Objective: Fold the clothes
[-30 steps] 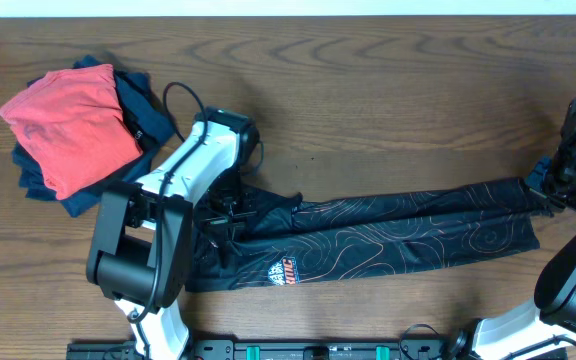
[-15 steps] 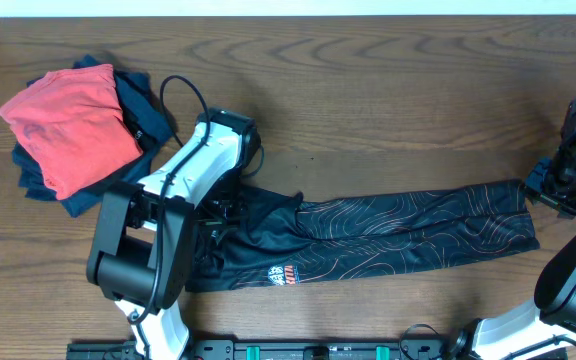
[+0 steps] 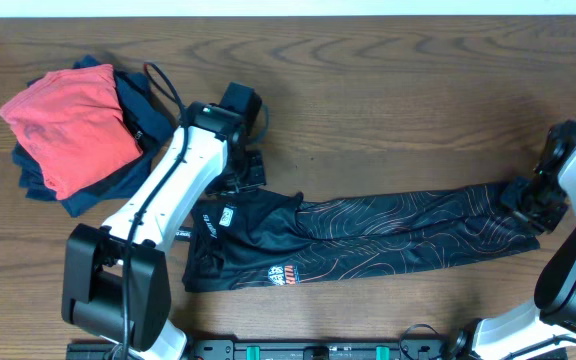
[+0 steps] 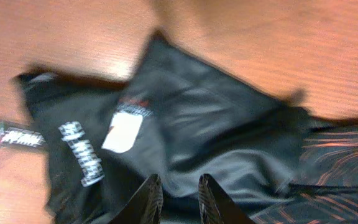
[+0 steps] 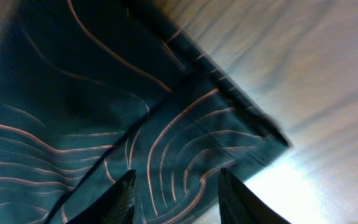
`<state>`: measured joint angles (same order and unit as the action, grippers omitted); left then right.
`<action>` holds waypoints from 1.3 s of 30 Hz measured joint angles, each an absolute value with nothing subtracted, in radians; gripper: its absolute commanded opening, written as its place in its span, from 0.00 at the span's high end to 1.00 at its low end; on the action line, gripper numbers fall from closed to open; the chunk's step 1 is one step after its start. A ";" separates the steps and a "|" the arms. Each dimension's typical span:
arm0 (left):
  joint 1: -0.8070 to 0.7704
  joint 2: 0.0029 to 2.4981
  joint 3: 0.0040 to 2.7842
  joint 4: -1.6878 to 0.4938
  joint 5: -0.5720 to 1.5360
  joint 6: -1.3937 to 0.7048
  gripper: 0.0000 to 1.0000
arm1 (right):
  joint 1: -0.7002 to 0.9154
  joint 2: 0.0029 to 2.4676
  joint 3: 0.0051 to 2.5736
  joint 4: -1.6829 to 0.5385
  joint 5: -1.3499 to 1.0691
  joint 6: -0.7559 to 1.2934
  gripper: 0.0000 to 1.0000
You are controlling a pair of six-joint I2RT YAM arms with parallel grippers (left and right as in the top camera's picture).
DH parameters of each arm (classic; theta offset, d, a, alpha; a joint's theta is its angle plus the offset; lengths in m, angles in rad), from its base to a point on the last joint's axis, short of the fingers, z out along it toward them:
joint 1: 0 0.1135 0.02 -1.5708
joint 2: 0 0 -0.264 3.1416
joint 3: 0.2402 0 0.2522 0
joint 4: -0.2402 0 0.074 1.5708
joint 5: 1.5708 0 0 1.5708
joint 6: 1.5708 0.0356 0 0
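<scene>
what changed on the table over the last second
Both grippers let go. The left gripper opened and drew back off the jersey toward the far side of the table, uncovering the end with the white label. The right gripper opened and shifted inward over the other end, which now lies flat. The jersey's long folded strip and the red and navy pile stayed put.

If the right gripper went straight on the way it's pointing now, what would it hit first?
Probably the black jersey: the right gripper points at patterned fabric just inside the jersey's corner, with nothing in between. How far off the cloth lies is unclear.
</scene>
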<state>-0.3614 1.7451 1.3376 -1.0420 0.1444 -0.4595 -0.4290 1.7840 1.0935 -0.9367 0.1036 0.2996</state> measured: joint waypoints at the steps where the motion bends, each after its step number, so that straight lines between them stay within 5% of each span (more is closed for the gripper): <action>1: -0.369 1.747 1.338 -1.028 0.159 -0.450 0.77 | -0.429 1.784 1.074 -0.917 0.099 0.300 0.61; 10: -0.487 1.764 1.338 -0.939 0.210 -0.429 0.75 | -0.430 1.747 0.954 -0.730 0.070 0.282 0.77; 21: -0.541 1.884 1.338 -0.879 0.195 -0.446 0.64 | -0.431 1.733 0.934 -0.690 0.080 0.273 0.66; 31: -0.575 1.934 1.338 -0.850 0.195 -0.445 0.64 | -0.431 1.732 0.934 -0.690 0.084 0.270 0.66; 39: -0.577 1.934 1.338 -0.883 0.204 -0.443 0.51 | -0.432 1.732 0.934 -0.690 0.083 0.270 0.65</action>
